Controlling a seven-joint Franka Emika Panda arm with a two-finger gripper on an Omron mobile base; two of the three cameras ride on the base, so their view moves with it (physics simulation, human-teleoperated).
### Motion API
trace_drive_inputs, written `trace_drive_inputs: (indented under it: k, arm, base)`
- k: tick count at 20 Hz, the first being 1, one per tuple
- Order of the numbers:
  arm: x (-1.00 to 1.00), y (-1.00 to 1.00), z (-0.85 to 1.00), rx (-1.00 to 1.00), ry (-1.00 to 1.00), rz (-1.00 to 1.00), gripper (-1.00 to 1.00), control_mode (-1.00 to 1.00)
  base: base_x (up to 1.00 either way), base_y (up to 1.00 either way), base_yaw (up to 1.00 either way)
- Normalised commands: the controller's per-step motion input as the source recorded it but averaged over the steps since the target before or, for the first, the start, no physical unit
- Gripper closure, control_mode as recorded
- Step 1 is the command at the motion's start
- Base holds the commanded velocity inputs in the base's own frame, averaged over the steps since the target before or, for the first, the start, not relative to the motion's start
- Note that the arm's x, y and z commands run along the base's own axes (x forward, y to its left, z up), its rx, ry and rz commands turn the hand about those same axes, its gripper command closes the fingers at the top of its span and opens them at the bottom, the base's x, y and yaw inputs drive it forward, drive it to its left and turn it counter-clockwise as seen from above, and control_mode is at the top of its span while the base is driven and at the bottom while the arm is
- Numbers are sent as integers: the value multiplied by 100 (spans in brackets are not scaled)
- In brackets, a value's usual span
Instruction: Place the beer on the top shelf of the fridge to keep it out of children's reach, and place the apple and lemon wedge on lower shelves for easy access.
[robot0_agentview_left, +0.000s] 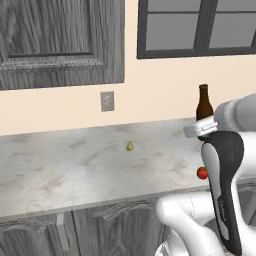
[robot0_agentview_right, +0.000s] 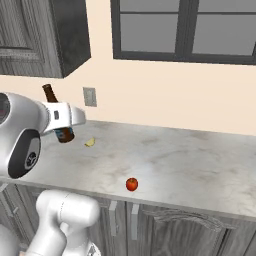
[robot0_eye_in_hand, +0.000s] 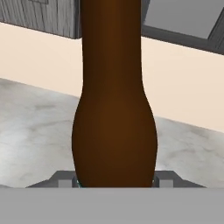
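Two task things sit before you on the table. The beer is held upright in the air, and your claw is clenched on its lower body, one finger on each side. The apple lies near the front edge. The lemon wedge rests mid-table.
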Motion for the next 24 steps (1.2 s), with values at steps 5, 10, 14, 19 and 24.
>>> trace_drive_inputs:
  k: [5,10,14,19,24]
  arm:
    - [-12,0,-5,-2,0,-6,100,-100]
    - [-13,0,-3,0,0,-2,100,100]
    - [0,0,0,0,0,0,100,100]
    - [0,0,0,0,0,0,100,100]
    - [0,0,0,0,0,0,100,100]
  base:
    - [0,0,0]
    - [-6,-1,-1]
    - [-52,-7,-12]
    - [-58,-17,-29]
    - [-57,-30,-50]
